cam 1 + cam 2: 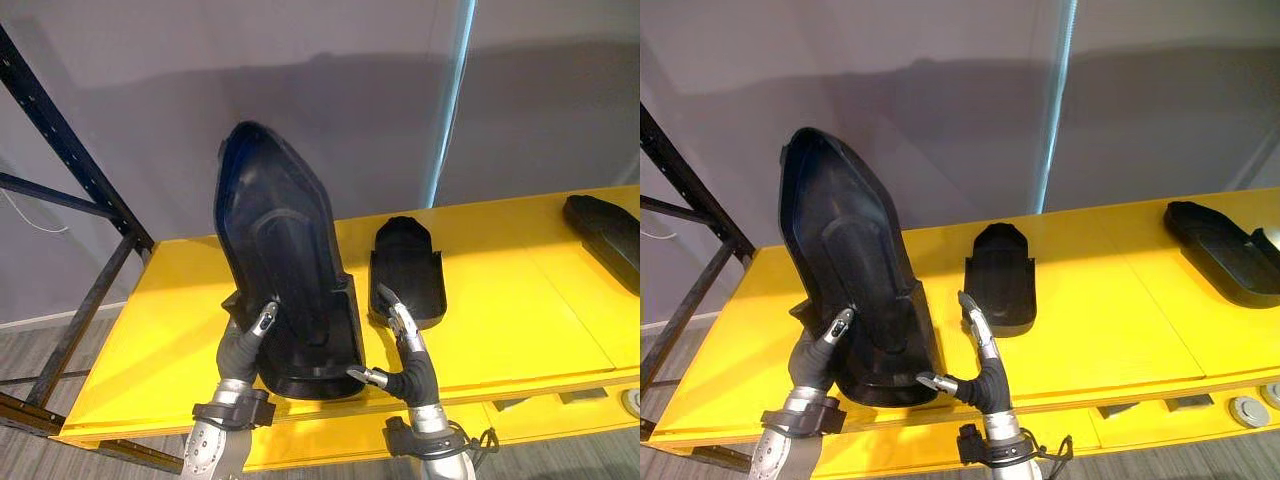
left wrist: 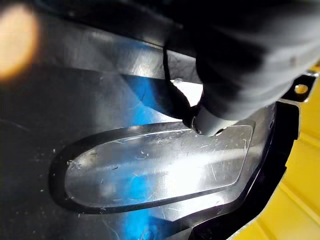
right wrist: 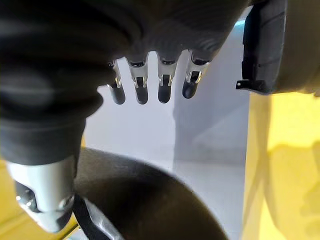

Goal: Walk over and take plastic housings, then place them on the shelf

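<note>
Soft light is falling evenly on the yellow shelf (image 1: pixel 520 300), a broad dim shadow is lying across the grey wall (image 1: pixel 330 90) behind it, and a strong white-blue glare is shining on the glossy black housing (image 2: pixel 150 170) in the left wrist view.

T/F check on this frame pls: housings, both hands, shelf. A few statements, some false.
1. The large housing is held tilted in the air above the yellow shelf. True.
2. The right hand is curled round the middle housing. False: its fingers are straight, and it sits by the large housing's lower corner.
3. The left hand is clear of the large housing. False: its thumb presses on the inner face.
4. The middle housing and the far-right housing lie flat on the shelf. True.
</note>
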